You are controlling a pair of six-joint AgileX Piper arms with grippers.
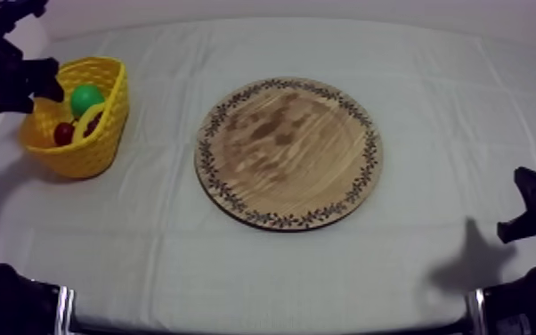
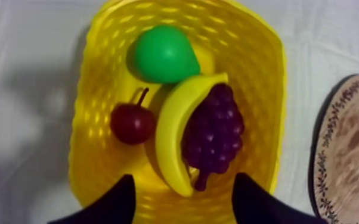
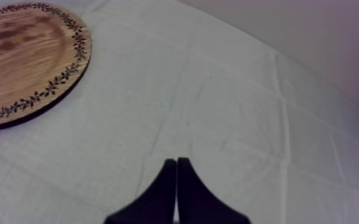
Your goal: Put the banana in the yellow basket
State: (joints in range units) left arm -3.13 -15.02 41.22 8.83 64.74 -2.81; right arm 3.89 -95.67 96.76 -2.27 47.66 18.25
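Observation:
The banana (image 2: pixel 173 131) lies inside the yellow basket (image 2: pixel 259 89), curved between a small red fruit (image 2: pixel 132 123) and a bunch of grapes (image 2: pixel 213 134), below a green pear (image 2: pixel 163 55). My left gripper (image 2: pixel 182 199) hangs above the basket, open, with nothing between its fingers. From above, the basket (image 1: pixel 102 147) stands at the table's left with my left gripper (image 1: pixel 36 89) over its left rim, and the round wooden board (image 1: pixel 288 151) lies bare in the middle. My right gripper (image 3: pixel 176 190) is shut on nothing, over the cloth near the board (image 3: pixel 27 59).
My right arm (image 1: pixel 534 214) rests low at the table's right edge, casting a shadow on the cloth. Grey-white cloth stretches between the board and both table sides.

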